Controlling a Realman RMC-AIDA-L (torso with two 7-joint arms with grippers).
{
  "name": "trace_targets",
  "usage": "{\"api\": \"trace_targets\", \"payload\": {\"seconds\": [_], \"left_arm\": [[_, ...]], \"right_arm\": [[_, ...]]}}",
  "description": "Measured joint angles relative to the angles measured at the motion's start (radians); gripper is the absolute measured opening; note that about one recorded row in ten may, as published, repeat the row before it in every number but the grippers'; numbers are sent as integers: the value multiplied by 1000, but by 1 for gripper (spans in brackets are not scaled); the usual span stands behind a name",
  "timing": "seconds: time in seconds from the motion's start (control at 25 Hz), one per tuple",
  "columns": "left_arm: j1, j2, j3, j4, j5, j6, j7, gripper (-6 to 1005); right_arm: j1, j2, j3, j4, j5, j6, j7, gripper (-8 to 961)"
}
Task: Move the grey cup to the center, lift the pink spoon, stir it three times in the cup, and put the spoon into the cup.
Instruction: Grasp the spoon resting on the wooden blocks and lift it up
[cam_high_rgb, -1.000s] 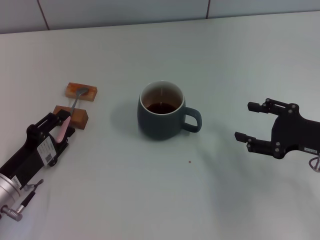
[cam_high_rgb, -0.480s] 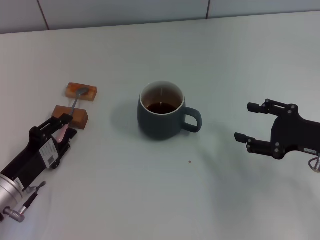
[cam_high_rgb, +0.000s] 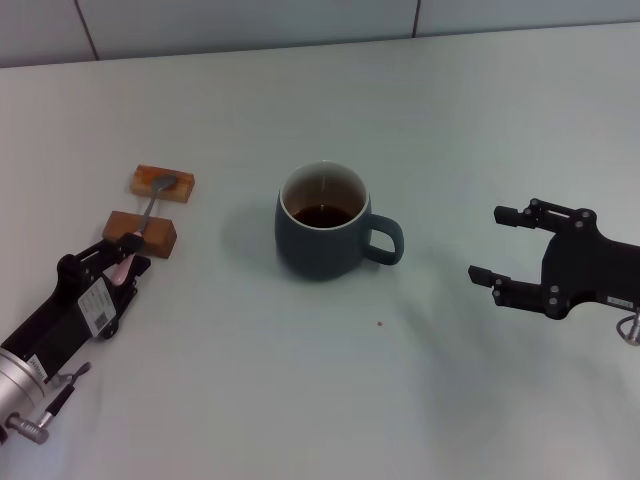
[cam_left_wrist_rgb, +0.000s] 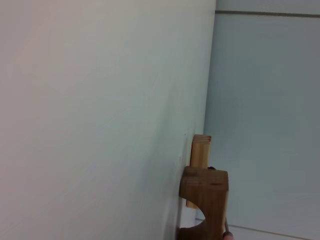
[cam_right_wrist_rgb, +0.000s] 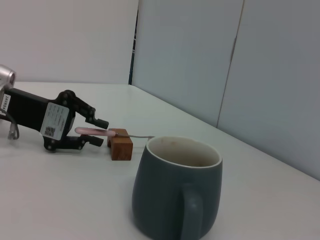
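both left gripper (cam_high_rgb: 124, 262) fingers straddle the pink spoon (cam_high_rgb: 127, 259) handle; right gripper (cam_high_rgb: 497, 243) fingers spread.

Bare table (cam_high_rgb: 330, 400) lies all around the grey cup (cam_high_rgb: 322, 222), so it can be reached from the near side, the far side and the left; its handle sticks out toward the right hand (cam_high_rgb: 497, 243), with open table between them. At the left, two wooden blocks (cam_high_rgb: 146, 232) stand close together carrying the pink spoon (cam_high_rgb: 130, 252). The left hand (cam_high_rgb: 122, 261) sits at the handle end, the near block just ahead of it.
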Motion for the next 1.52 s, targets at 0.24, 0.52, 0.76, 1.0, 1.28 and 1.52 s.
{"api": "trace_targets", "payload": {"seconds": [0.24,0.52,0.76,1.0,1.28,1.52], "left_arm": [[-4,0,-5,1,0,-1,-1,293],[-4,0,-9,-1,0,-4,-3,278],[-4,0,-11,-1,0,-9,-4,223],[-8,0,-12,0,0,-11,-4,184],[-10,1,-15,12,0,-9,5,163],[-11,1,-15,13,0,-6,6,152]], "right_arm": [[-1,2,0,0,0,0,0,752],[0,2,0,0,0,0,0,752],[0,2,0,1,0,0,0,752],[0,2,0,2,0,0,0,752],[0,2,0,4,0,0,0,752],[0,2,0,5,0,1,0,753]]}}
